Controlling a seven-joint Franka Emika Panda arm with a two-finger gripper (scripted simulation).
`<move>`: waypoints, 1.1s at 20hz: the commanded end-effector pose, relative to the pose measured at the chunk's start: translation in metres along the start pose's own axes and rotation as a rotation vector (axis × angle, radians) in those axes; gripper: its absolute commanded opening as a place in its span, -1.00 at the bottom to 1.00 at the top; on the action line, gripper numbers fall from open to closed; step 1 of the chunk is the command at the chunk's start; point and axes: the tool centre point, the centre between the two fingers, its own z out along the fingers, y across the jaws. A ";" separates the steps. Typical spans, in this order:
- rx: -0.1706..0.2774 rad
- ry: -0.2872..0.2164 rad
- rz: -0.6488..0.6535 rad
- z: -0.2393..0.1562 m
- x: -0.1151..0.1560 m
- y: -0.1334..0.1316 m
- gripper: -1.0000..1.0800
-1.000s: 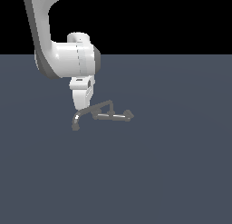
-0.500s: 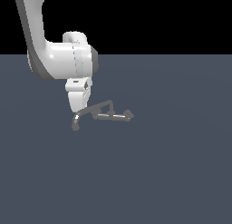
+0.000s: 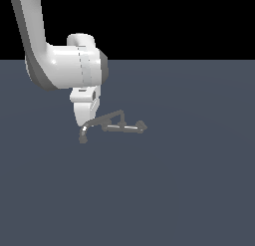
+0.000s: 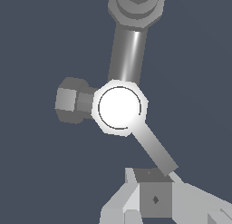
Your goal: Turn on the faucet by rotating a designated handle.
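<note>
Faucet (image 3: 112,124): on the grey floor, handle lever beside the claw.
Claw (image 3: 83,121): beside the faucet's handle lever; fingers' spread cannot be told.

place: simulator render | evidence: flat slate floor (image 3: 189,190); black void backdrop (image 3: 174,21)

The arm (image 3: 60,65) is basically all glossy white, chunky rounded joints with dark grey bands at the seams. Gripper (image 3: 84,118) is white too, boxy at the top, with pale grey angular fingers (image 4: 122,205).
</note>
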 end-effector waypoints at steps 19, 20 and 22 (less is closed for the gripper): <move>-0.014 -0.013 -0.039 0.000 0.023 0.026 -1.00; -0.015 -0.010 -0.034 0.000 0.029 0.023 -1.00; -0.015 -0.006 -0.024 0.000 0.042 0.016 -1.00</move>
